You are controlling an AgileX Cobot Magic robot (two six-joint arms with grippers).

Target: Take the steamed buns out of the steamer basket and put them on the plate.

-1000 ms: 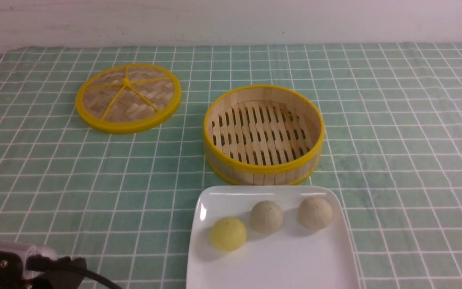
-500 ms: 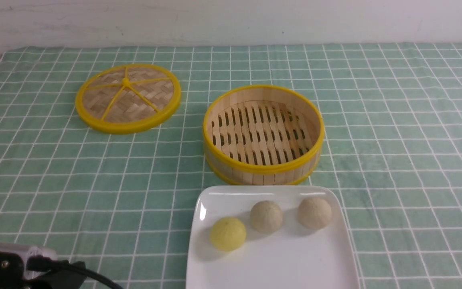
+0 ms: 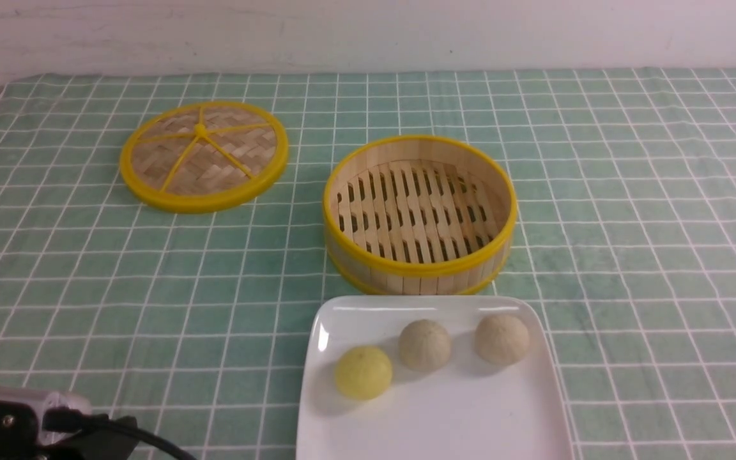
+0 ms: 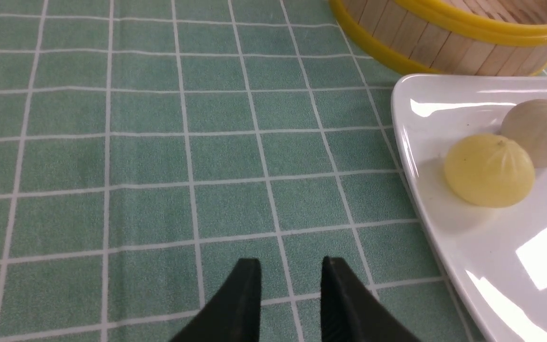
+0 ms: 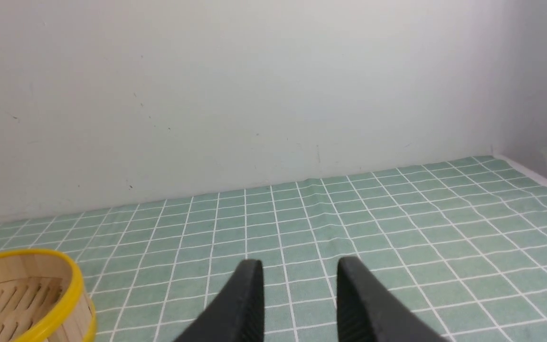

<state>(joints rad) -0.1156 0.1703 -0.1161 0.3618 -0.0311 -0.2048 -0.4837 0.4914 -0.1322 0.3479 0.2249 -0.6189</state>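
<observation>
The three steamed buns lie on the white plate [image 3: 457,421] at the front middle: a pale yellow bun [image 3: 363,372] and two beige buns [image 3: 425,345] [image 3: 501,338]. The steamer basket [image 3: 406,279] stands just behind the plate, and its slatted floor is bare. My left gripper [image 4: 291,266] is open and empty, low over the cloth beside the plate [image 4: 449,247], near the yellow bun [image 4: 489,170]. My right gripper [image 5: 297,266] is open and empty over bare cloth, apart from the basket [image 5: 31,294].
The flat woven lid [image 3: 204,155] lies on the green checked cloth at the back left. Part of my left arm [image 3: 16,428] shows at the front left corner. A white wall runs along the far edge of the table.
The visible part of my left arm has stayed still at the bottom left. The buns, plate, basket and lid have not moved.
</observation>
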